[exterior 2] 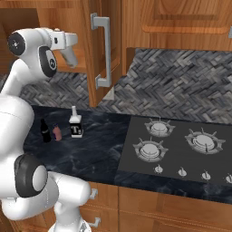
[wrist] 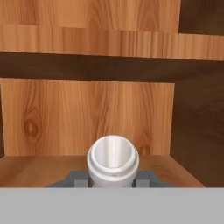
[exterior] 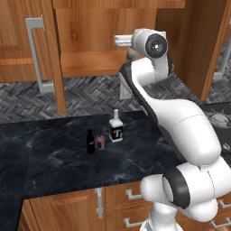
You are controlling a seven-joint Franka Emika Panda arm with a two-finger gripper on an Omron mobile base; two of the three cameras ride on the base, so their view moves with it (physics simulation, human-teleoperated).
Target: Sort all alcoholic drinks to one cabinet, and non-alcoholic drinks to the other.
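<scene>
Inside the open wooden upper cabinet [wrist: 87, 118], a slim cream-white bottle [wrist: 113, 161] is being held from the side, the gripper [wrist: 113, 178] being clamped on its neck over the lower shelf. Down on the black marble counter [exterior: 54, 158], 3 bottles are being left standing close together: a square clear bottle marked "T" [exterior: 116, 128], a small pink-purple bottle [exterior: 100, 141] and a black cola-style bottle [exterior: 90, 141].

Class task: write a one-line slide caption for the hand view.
Gripper shut on the white-capped bottle, facing a wooden cabinet shelf.
</scene>
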